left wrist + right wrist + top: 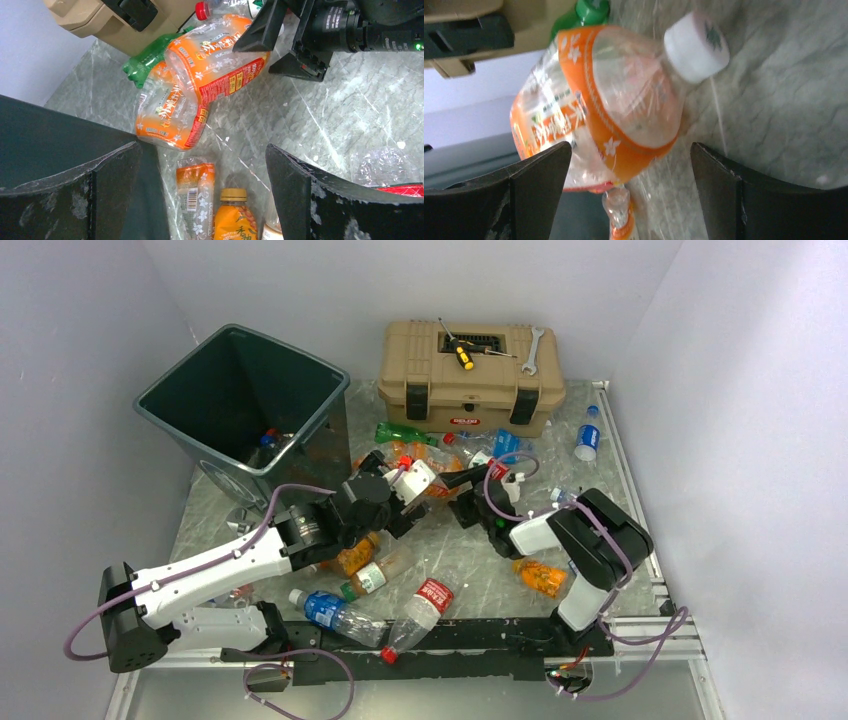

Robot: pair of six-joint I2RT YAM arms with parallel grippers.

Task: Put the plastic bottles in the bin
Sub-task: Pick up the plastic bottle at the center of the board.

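Note:
Several plastic bottles lie on the marbled table. The dark green bin (240,400) stands at the back left, with a bottle (270,437) inside. My left gripper (425,490) (202,150) is open above a flattened orange-labelled bottle (197,200) and a tan-capped orange bottle (235,220). Two crushed orange-labelled bottles (220,55) (170,115) and a green one (145,62) lie ahead of it. My right gripper (465,498) (630,147) is open. It faces a white-capped, orange-labelled bottle (614,100) whose lower edge reaches between the fingertips, ungripped.
A tan toolbox (470,375) with a screwdriver (462,353) and a wrench (532,350) on top stands at the back. More bottles lie near the front: blue-labelled (330,610), red-labelled (425,602), orange (540,577). One lies at the far right (588,440). The two grippers are close together.

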